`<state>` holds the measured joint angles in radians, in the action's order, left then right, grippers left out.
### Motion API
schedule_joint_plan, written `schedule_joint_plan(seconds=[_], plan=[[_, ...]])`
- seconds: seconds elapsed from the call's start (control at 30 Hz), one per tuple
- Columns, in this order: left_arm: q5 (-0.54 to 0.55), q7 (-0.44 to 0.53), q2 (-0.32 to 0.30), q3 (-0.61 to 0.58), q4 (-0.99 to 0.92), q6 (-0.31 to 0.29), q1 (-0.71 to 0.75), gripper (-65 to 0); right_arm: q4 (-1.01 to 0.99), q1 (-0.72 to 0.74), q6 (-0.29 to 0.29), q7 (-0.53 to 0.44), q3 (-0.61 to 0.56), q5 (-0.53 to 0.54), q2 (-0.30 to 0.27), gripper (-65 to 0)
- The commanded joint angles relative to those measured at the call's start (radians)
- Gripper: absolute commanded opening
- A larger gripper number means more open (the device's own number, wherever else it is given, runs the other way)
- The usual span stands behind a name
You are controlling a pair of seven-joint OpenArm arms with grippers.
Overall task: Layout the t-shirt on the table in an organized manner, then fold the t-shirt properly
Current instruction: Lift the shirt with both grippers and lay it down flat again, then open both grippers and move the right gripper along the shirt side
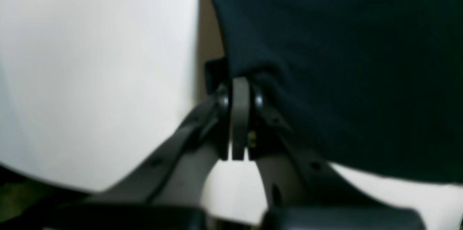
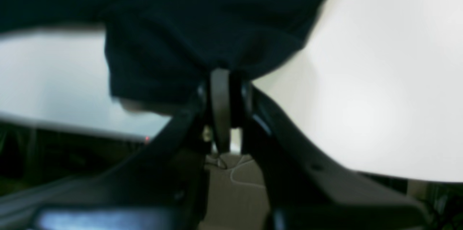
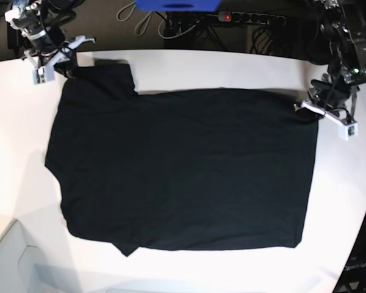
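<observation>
Both arms out at far corners, grippers clamped.

L gripper (image 1: 239, 89) at base view's right edge, jaws closed w/ cloth pinched at the tips; wrist angled inward. R gripper (image 2: 220, 85) at base view's top-left, jaws closed on fabric too. Arms well apart, both reaching in from far side.

- No text, label, brand, number or sign can be read in any of the three views.
- The black short-sleeved cotton t-shirt (image 3: 183, 168), spread on the large white smooth table (image 3: 244, 70), shows only plain dark cloth in the base view; no lettering shows on it.
- Both wrist views are blurred, and nothing on the dark cloth or gripper parts there is legible.
</observation>
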<state>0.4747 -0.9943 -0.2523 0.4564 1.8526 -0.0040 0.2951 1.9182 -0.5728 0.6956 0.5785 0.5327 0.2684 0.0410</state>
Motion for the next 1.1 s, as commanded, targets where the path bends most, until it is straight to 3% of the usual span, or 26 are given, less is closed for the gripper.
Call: schedule_joint_plan(seconds=[0.0, 0.13, 0.47, 0.57, 0.7, 0.77, 0.93, 1.07], plan=[[0.008, 0.015, -0.028, 0.0, 0.02, -0.003, 0.003, -64.8, 0.017, -0.028, 0.003, -0.022, -0.012, 0.015, -0.01, -53.8], [0.009, 0.015, -0.046, -0.001, 0.022, -0.003, 0.051, -64.6, 0.019, -0.062, 0.003, -0.032, -0.018, 0.015, -0.011, -43.5], [0.009, 0.015, -0.071, 0.094, 0.008, -0.003, 0.089, -63.8, 0.046, -0.048, 0.003, -0.03, 0.182, 0.016, -0.011, -42.6], [0.009, 0.015, -0.068, 0.134, 0.009, -0.003, 0.086, -55.1, 0.04, 0.027, 0.003, -0.022, 0.228, 0.015, -0.014, -42.6], [0.009, 0.015, -0.043, 0.175, 0.014, -0.003, 0.083, -36.4, 0.042, 0.172, 0.003, -0.022, 0.232, 0.015, -0.043, -42.5], [0.009, 0.015, -0.032, 0.201, 0.014, -0.003, 0.08, -32.3, 0.033, 0.265, 0.003, -0.019, 0.191, 0.007, -0.085, -42.4], [0.009, 0.015, -0.012, 0.259, 0.035, -0.003, 0.079, -31.9, -0.135, 0.58, 0.003, 0.041, 0.002, -0.163, -0.178, -42.0], [0.009, 0.015, 0.031, 0.316, 0.086, -0.003, 0.079, -31.9, -0.46, 0.883, 0.003, 0.038, -0.11, -0.284, -0.223, -32.3]])
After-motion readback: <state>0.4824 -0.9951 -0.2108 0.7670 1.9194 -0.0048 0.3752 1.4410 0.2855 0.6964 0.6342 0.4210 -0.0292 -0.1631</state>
